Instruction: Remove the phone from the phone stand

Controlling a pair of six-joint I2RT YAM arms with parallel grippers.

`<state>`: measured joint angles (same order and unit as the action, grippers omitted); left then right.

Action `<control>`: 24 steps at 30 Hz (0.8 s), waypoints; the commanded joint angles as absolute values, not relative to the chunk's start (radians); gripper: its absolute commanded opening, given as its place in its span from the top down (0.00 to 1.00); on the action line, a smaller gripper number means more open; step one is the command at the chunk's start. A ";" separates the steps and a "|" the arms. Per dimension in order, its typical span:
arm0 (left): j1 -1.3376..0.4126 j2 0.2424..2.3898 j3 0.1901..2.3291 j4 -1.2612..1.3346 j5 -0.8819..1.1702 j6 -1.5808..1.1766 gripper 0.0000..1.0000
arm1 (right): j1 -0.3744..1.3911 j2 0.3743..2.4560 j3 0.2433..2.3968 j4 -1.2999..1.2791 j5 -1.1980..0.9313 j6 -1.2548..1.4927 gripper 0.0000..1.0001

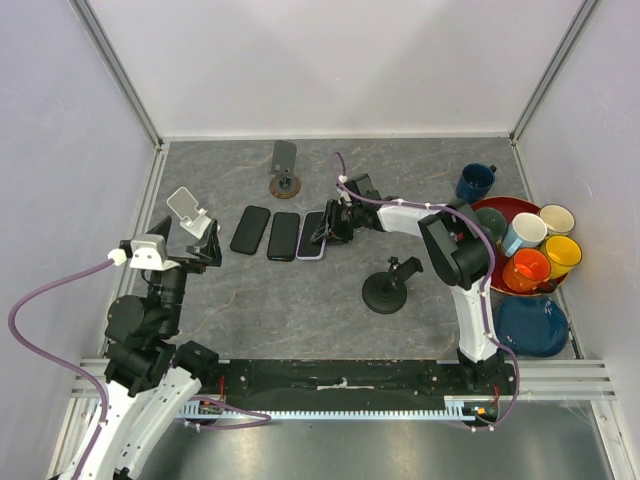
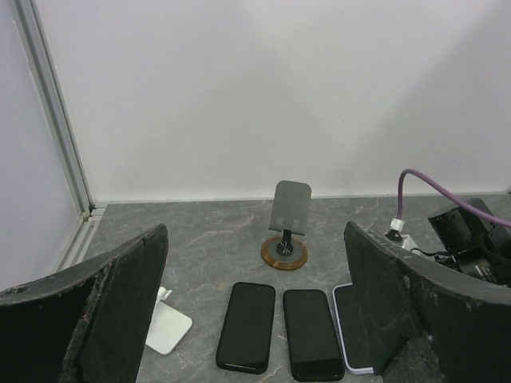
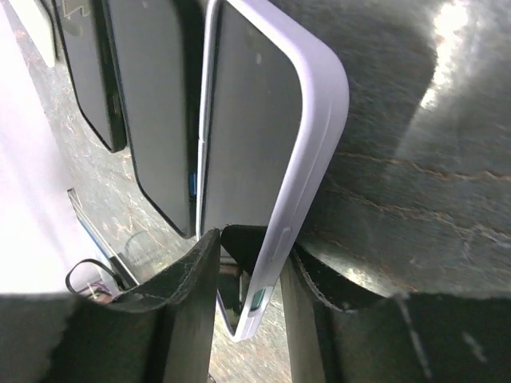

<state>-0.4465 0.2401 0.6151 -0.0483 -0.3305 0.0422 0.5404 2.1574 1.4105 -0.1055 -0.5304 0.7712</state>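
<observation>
Plain white walls (image 1: 330, 60) on aluminium posts (image 1: 118, 72) around a grey marbled tabletop (image 1: 290, 300) (soft, even light)

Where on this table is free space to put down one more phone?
Bare: the near middle, between the row of phones and the arm bases, left of the black stand. Also the far strip between the grey stand and the blue mug. Crowded: the right edge, with the red plate of cups and the blue plate, and around the right gripper.
</observation>
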 commanded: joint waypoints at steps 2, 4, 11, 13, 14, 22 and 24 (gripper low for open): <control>-0.443 0.236 0.612 -0.003 -0.354 0.018 0.03 | 0.531 2.152 1.371 -0.055 -0.519 0.758 0.55; -0.443 0.238 0.614 -0.003 -0.354 0.018 0.03 | 0.529 2.146 1.356 -0.060 -0.518 0.743 0.52; -0.443 0.244 0.612 -0.005 -0.353 0.018 0.03 | 0.517 2.088 1.335 -0.161 -0.431 0.644 0.32; -0.443 0.241 0.612 -0.005 -0.357 0.018 0.03 | 0.512 2.079 1.335 -0.192 -0.379 0.605 0.25; -0.443 0.239 0.611 -0.005 -0.360 0.017 0.03 | 0.508 2.068 1.333 -0.218 -0.364 0.594 0.23; -0.443 0.238 0.612 -0.005 -0.506 0.009 0.02 | 0.460 2.002 1.330 -0.321 -0.200 0.483 0.02; -0.445 0.244 0.615 -0.006 -0.506 0.009 0.01 | 0.443 1.953 1.335 -0.345 -0.114 0.459 0.02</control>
<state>-0.4465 0.2401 0.6147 -0.0486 -0.4374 0.0410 0.4808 2.0220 1.3540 -0.2237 -0.3107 0.5545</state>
